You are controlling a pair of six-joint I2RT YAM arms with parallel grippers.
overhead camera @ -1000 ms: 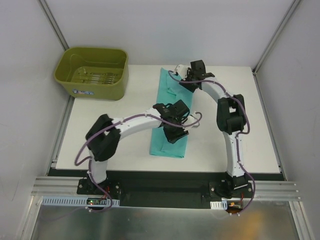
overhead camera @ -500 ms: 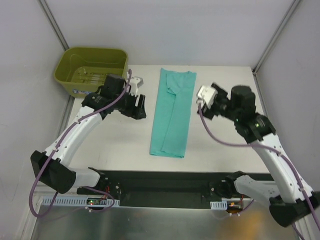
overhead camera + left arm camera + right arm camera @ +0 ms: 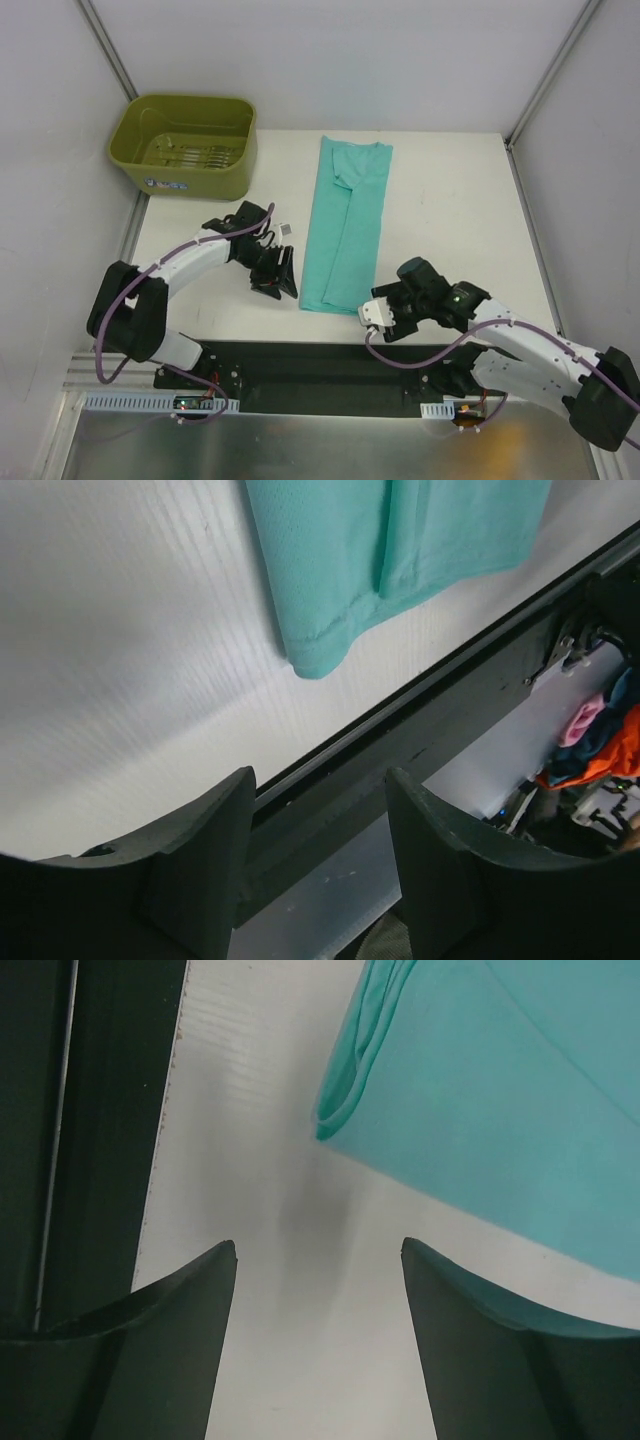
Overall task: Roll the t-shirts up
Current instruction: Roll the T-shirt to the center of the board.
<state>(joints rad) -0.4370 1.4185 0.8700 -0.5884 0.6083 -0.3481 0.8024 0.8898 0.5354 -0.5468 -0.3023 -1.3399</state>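
Note:
The teal-green t-shirt lies flat on the white table, folded into a long narrow strip that runs from the far edge toward me. My left gripper is open and empty, low over the table just left of the strip's near corner. In the left wrist view that corner lies beyond my gripper. My right gripper is open and empty at the strip's near right corner. In the right wrist view the layered hem lies just ahead of my gripper.
An olive-green tub stands at the far left corner, overhanging the table. The black base rail runs along the table's near edge, close behind both grippers. White enclosure walls stand on both sides.
Both arms have swung down to the near end of the shirt: the left from beside the tub, the right from mid-table on the right. The shirt has not moved.

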